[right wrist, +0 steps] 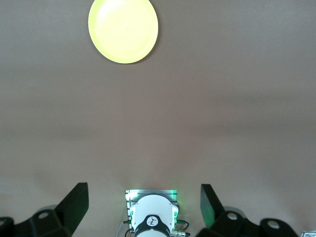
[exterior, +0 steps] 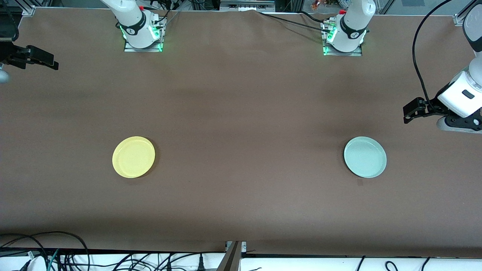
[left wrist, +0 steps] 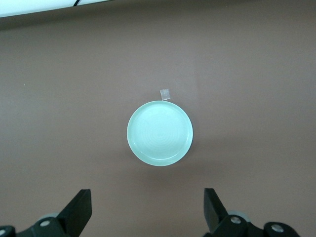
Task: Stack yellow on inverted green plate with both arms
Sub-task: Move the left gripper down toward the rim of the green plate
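Note:
The yellow plate point(exterior: 133, 157) lies rim up on the brown table toward the right arm's end; it also shows in the right wrist view point(right wrist: 123, 29). The pale green plate point(exterior: 365, 157) lies toward the left arm's end and shows in the left wrist view point(left wrist: 159, 134). It lies rim up. My left gripper point(exterior: 408, 112) hangs high over the table's end near the green plate, open and empty point(left wrist: 146, 212). My right gripper point(exterior: 51, 62) hangs high over the other end, well away from the yellow plate, open and empty point(right wrist: 143, 207).
The two plates lie far apart with bare brown table point(exterior: 241, 158) between them. A small square of clear tape point(left wrist: 165, 93) lies beside the green plate. The right arm's base point(right wrist: 153, 217) shows in the right wrist view. Cables point(exterior: 56, 252) lie along the table's front edge.

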